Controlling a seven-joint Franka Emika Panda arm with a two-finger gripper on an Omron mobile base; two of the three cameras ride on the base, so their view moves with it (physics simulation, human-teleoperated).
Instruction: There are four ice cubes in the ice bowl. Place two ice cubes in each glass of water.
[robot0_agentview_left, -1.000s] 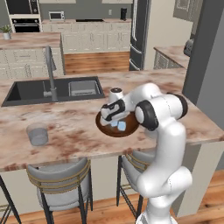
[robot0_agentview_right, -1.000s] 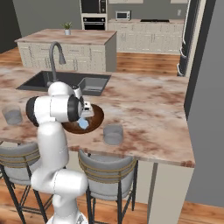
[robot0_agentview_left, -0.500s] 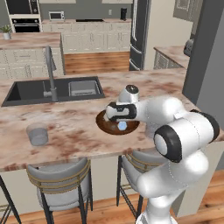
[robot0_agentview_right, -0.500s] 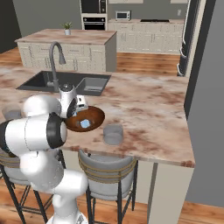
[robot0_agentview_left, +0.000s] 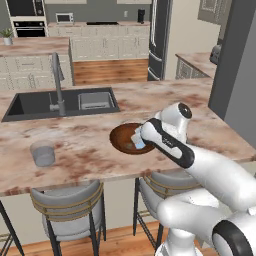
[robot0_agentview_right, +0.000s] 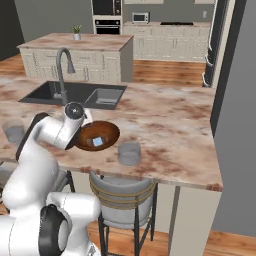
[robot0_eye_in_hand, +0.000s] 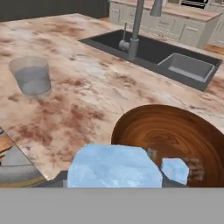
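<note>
While one ice cube (robot0_eye_in_hand: 114, 165) was seen large and close between the tips of the pincer (robot0_agentview_left: 137, 141), apparently pinched after the jaws had narrowed, a second cube (robot0_eye_in_hand: 175, 169) lay in the ice bowl (robot0_eye_in_hand: 175, 127) at its 5 o'clock edge. The arm had swung low over the tabletop (robot0_agentview_left: 85, 135). One glass (robot0_eye_in_hand: 31, 75) stood well apart at 10 o'clock, the other (robot0_agentview_right: 129, 153) just beside the bowl; a carry was judged next.
</note>
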